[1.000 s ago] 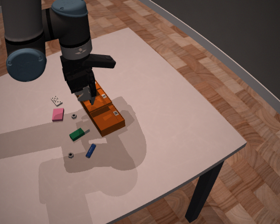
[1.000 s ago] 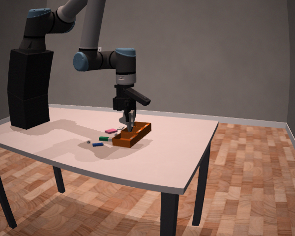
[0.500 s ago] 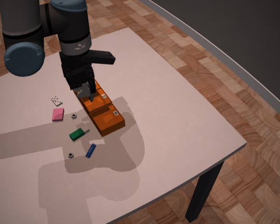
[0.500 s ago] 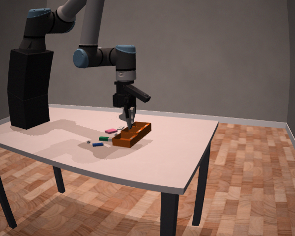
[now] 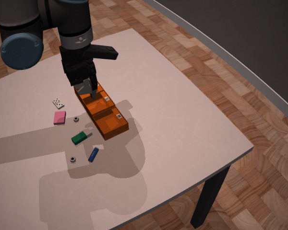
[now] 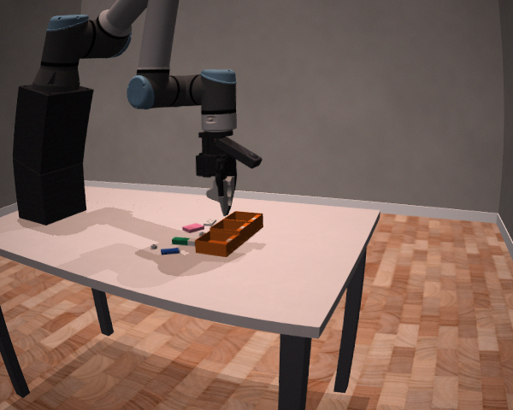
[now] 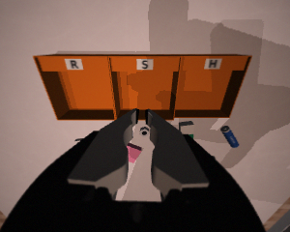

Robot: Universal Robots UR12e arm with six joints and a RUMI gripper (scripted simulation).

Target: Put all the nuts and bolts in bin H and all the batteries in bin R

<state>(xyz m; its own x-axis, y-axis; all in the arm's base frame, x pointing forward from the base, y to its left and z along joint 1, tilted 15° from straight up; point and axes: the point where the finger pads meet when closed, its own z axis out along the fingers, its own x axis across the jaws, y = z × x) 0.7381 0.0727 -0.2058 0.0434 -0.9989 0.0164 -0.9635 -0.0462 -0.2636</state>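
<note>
Your hand (image 5: 91,95) (image 6: 226,212) (image 7: 142,110) points downward above the orange bins, near the long side facing the loose parts, its tapered grey fingers drawn narrow and nothing between them. Below, you have three joined rectangular compartments with thin, straight walls, standing upright: bin R (image 7: 87,92), bin S (image 5: 99,106) (image 7: 145,89) in the middle, and bin H (image 5: 112,123) (image 7: 205,92) at the other end. Black letters on pale square labels identify them. Outside the bins, you have one nut (image 5: 76,119) (image 6: 201,233) (image 7: 144,130) between the pink block (image 5: 59,117) (image 6: 192,227) (image 7: 133,153) and the bins. The block is flat and square-edged; near it lies the white domino (image 5: 58,103) (image 6: 209,222) with black pips. The green USB stick (image 5: 79,138) (image 6: 180,241), a blocky body with a pale plug, lies close to bin H, between that nut and the blue battery (image 5: 93,154) (image 6: 170,250) (image 7: 230,136). The battery is a smooth cylinder on its side; the second nut (image 5: 72,159) (image 6: 153,246) lies near it, on the side away from the bins. Both nuts show dark central holes. Your desk (image 5: 188,138) (image 6: 270,286) has a pale, faintly veined top, crossed by the arm's broad shadows.
</note>
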